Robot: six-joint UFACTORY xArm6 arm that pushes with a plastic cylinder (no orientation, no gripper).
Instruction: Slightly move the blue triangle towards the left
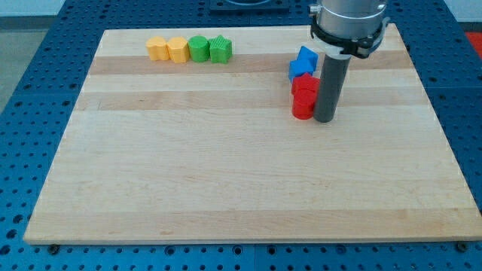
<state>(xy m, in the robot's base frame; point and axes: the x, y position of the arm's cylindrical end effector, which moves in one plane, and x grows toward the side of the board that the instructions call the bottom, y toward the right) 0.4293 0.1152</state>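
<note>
A pale wooden board (241, 173) fills the frame, sitting on a blue perforated bench (30, 113), with the arm's grey housing coming down from the upper right.

My tip (325, 120) is planted right of centre in the upper half, just beside the lower red block (303, 106) on its right side — touching or a hair off, I can't tell which. No jaws here to speak of: it's a bare rod, nothing clenched, nothing held.

The blue triangle is the target, and there's the catch: two blue blocks sit together at upper right, one (306, 58) nearer the top and one (298, 71) just below and left of it, to the left of the rod. Which is the triangle I can't make out; both look chunky and bright blue, and the lower one touches the upper red block (305, 86).

The risk: the tip stands level with the reds, not the blues. A leftward push from here would likely shove the reds and leave the blues put. Coming in higher, it could catch both blues together, or drag a red along. And "slightly" matters — overshoot is easy.

Far off at upper left, the yellow pair (167, 50) and green pair (210, 50) sit in a row, well clear.
</note>
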